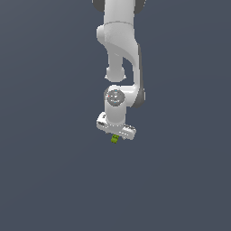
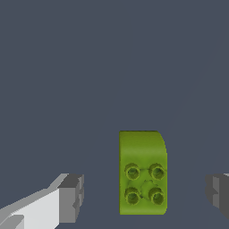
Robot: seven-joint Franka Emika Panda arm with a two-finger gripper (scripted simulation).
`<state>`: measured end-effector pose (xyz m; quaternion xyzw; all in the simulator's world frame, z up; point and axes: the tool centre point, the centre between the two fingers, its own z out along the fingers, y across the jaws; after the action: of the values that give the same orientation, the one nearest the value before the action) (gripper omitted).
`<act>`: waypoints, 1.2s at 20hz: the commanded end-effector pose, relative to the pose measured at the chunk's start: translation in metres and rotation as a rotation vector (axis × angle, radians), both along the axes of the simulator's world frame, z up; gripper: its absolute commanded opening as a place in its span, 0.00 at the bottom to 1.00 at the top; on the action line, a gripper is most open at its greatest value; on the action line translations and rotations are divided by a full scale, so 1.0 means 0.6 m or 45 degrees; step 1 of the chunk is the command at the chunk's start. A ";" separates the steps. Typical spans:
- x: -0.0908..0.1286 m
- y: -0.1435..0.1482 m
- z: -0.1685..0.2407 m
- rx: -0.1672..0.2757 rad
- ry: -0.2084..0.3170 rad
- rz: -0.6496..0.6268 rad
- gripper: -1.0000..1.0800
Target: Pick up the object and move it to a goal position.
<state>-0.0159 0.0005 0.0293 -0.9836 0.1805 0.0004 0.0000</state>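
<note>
you have the white franka arm's two-fingered gripper hanging over a plain dark slate-grey floor, and the small lime-green plastic block with one rounded corner and four round studs sits in the gap between its fingers. in the wrist view you can see the grey pad of one finger on one side of the block and the grey pad of the other finger at the far frame edge on the other side, with bare floor showing between each pad and the block. so the fingers are spread wide and touch nothing; the block is loose between them, about midway from one pad to the other.

the block's long axis runs across the line that joins the two fingertips, so its long flat sides face the pads. the four studs (set in a two-by-two square) point up at the wrist camera and crowd the end of the block closest to the fingers; the smooth end with the rounded corner points away from them.

in the exterior view you see only a green speck just under the white hand; whether it rests on the floor cannot be told from there.
</note>
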 end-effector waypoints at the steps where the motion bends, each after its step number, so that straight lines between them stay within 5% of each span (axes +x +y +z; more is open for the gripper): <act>1: 0.000 0.000 -0.017 0.000 -0.001 -0.001 0.96; 6: 0.001 0.000 -0.028 0.000 -0.001 -0.002 0.96; 7: 0.001 0.000 -0.028 0.000 -0.001 -0.002 0.00; 24: 0.009 0.017 -0.004 0.000 -0.001 -0.002 0.00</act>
<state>-0.0124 0.0068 0.0215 -0.9834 0.1817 0.0007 -0.0002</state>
